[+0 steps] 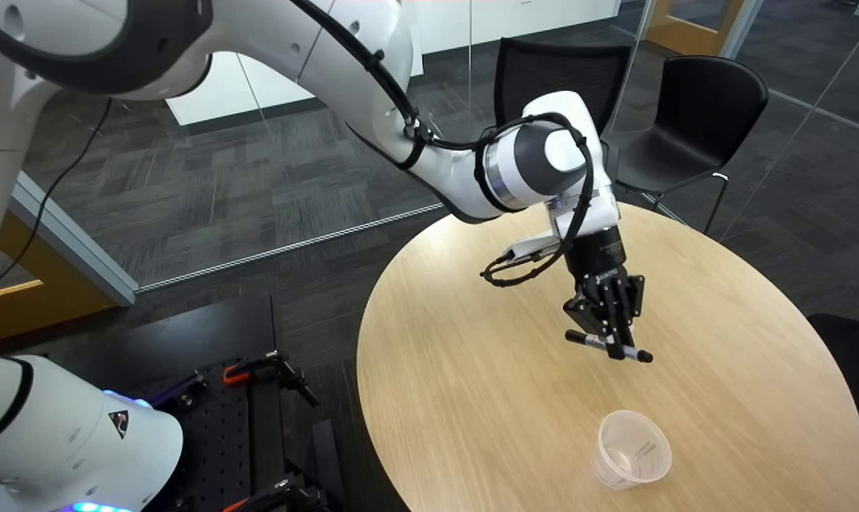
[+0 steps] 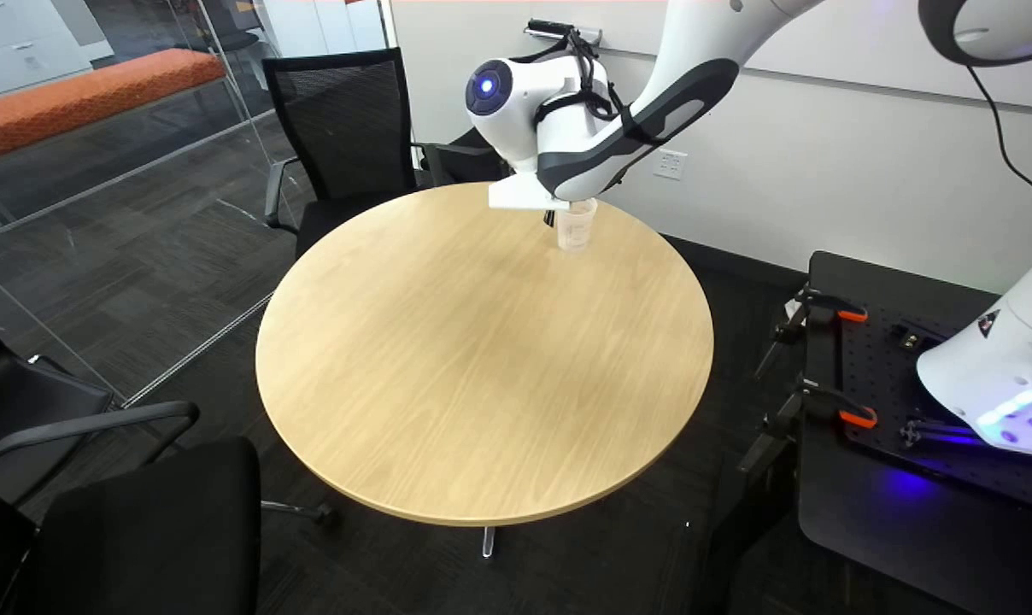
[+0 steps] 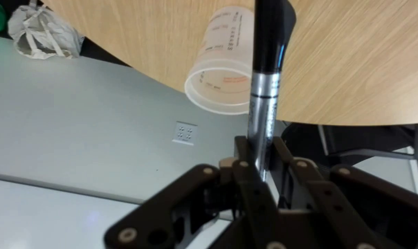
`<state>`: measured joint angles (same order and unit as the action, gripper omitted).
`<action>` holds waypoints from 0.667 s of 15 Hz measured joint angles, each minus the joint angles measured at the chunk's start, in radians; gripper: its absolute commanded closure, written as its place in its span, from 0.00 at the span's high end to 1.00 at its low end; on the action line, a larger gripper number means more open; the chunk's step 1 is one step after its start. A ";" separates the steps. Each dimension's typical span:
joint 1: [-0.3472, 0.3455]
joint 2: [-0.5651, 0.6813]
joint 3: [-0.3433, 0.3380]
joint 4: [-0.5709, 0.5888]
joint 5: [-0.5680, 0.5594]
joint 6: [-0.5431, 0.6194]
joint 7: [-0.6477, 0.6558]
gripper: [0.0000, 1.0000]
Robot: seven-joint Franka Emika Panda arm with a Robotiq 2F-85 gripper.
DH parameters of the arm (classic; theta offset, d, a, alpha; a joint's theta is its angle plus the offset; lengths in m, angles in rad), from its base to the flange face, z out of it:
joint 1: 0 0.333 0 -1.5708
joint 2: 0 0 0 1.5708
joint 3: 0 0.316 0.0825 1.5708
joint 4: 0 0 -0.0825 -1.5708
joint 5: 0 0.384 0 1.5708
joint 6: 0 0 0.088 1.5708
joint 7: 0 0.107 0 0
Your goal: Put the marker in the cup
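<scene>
The marker, a black stick with a silver-grey body, is pinched between the fingertips of my gripper. It lies close to horizontal above the table and apart from the cup. In the wrist view the marker points away from the jaws and covers one side of the cup. The translucent cup stands upright on the wooden table, mouth open. In an exterior view the cup is near the table's far edge, and the arm hides the marker and most of the gripper.
The round wooden table carries the cup. Black chairs stand around it, one mesh chair close to the edge. A wall with an outlet is behind the cup's side. The arm's black base stand has clamps.
</scene>
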<state>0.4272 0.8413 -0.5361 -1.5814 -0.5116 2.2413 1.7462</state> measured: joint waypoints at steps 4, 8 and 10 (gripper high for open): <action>-0.008 -0.014 -0.001 0.003 -0.097 -0.184 0.187 0.05; -0.046 -0.021 0.027 0.024 -0.187 -0.374 0.322 0.19; -0.082 -0.021 0.056 0.036 -0.226 -0.418 0.342 0.19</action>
<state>0.3455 0.8202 -0.4797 -1.5455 -0.7374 1.8231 2.0877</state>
